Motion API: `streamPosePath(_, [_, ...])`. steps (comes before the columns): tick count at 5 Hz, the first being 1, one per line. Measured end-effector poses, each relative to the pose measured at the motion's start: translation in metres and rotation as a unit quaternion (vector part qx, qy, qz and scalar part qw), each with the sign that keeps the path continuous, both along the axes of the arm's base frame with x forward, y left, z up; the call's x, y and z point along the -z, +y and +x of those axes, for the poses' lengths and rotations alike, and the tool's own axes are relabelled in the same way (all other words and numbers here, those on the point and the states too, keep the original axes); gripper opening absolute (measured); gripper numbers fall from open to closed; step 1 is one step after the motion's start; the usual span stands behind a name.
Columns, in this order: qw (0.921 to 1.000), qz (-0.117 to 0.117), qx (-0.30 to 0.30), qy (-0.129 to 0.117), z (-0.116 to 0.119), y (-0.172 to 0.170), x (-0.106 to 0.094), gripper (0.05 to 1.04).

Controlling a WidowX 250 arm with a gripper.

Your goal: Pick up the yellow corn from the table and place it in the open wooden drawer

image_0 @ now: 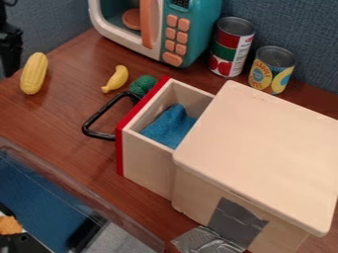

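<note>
- Well, the end effector hangs at the upper left; I can't tell whether it's spread or pressed together.
- Nearest it, the yellow corn lies on the worktop; its rounded side could roll under an off-centre touch.
- Further in, a low sweep might knock the banana into the broccoli, or catch the black handle and jerk the drawer.
- Inside that, the bunched blue cloth could jam if pushed up.
</note>
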State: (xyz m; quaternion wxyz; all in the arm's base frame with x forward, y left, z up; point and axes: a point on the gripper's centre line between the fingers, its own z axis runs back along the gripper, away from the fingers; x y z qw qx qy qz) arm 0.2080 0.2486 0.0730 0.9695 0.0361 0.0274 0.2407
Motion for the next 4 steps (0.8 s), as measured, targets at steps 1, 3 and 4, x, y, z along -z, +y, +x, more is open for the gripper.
streamPosePath(1, [0.9989,-0.031,-0.035,-0.004,0.015,0.01,0.0,1.0])
streamPosePath(3, [0.9922,-0.077,-0.098,-0.005,0.025,0.024,0.013,1.0])
streamPosePath(4, [0.992,-0.071,-0.104,-0.008,0.03,0.024,0.019,0.999])
